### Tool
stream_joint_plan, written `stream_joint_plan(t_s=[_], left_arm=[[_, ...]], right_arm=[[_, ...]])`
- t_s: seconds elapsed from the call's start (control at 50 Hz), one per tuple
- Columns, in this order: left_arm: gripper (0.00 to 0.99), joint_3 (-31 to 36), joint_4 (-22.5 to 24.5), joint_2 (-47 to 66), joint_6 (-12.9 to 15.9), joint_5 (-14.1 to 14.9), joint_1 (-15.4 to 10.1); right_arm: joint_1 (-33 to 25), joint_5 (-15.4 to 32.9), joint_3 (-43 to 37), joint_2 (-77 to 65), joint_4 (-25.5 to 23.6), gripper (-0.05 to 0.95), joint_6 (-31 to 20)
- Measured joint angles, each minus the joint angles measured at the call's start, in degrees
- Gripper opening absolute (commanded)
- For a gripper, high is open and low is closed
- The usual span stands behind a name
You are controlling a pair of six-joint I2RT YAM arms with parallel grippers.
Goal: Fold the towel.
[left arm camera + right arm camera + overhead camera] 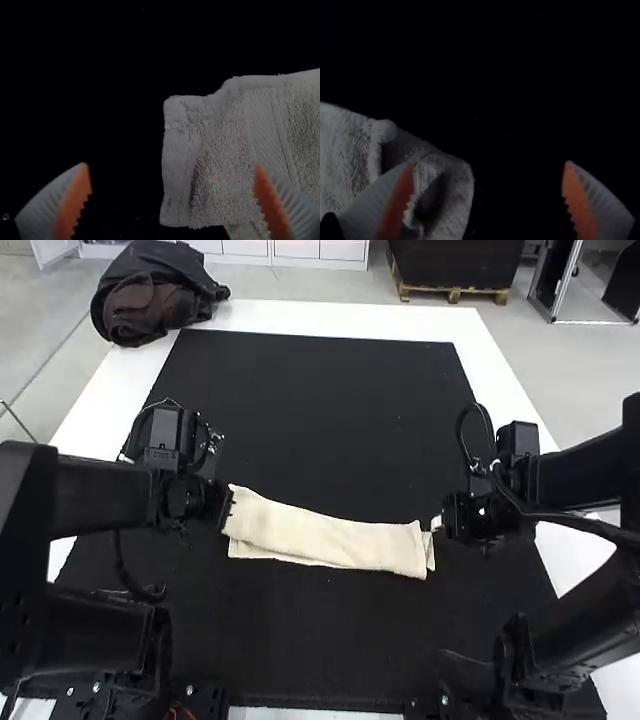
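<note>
Towel [325, 540] lay between the two sets of jaws in the high view, as a long narrow strip on the black mat [320, 400], already folded over, a lower layer peeking out along the near edge and at the end by the right jaws. Left gripper [228, 510] sat at one short end, right gripper [438, 524] at the other; finger spread was too small to call from there. In the left wrist view, jaws stood well parted, nothing pinched. The end edge [172, 162] ran between the orange pads [72, 205], one finger out past the cloth, the other over it, beside the flat woven band [265, 125]. Contact: couldn't tell. Looked like light, limp terry; pile should have given ribbed pads decent bite, so slip was low risk. Likelier trouble was catching only the top layer and peeling the fold apart. Best hold there: the whole stack at the end edge, fingers low, both layers in. In the right wrist view, jaws were also wide apart, no grip on anything. One finger overlapped the towel, the other stood beyond it, with a curled lip [462, 195] between them. That end was loose and hollow, so it would probably have squashed or rolled on closing. Worth taking it deeper than the lip, all layers together, and lifting gently: nothing fragile, but no stiffness to hold shape either, so the middle would have sagged if raised from the ends.
</note>
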Motion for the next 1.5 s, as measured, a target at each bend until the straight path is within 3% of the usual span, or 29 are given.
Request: stream_joint_plan(t_s=[0.06,0.24,0.44,0.66,0.96,1.28,1.5], left_arm=[[0.959,0.0,0.74,-0.37,0.04,-0.17,0.02],[0.959,0.0,4.48,-3.56,-0.24,-0.57,0.76],[0.959,0.0,6.82,-4.57,-1.57,-2.14,1.92],[0.961,0.07,2.45,-4.57,-1.97,-3.63,3.23],[0.961,1.29,1.42,-4.57,-1.97,-3.8,3.23],[0.961,2.05,2.32,-4.55,-1.97,-3.8,3.23],[0.962,2.05,2.4,-4.55,-1.97,-3.82,3.21]], right_arm=[[0.0,0.02,0.0,0.02,-0.04,0.91,0.02],[-1.05,-0.02,1.01,0.02,-0.57,0.91,0.0],[-1.22,-1.46,3.3,0.02,-5.68,0.91,-0.59],[-1.22,-4.09,5.05,0.02,-11.08,0.9,-1.92],[-0.04,-6.29,7.19,0.02,-16.06,0.91,-3.37],[3.8,-4.07,7.58,0.02,-17.86,0.9,-4.94],[9.01,-1.84,7.56,0.0,-16.48,0.9,-5.31]])
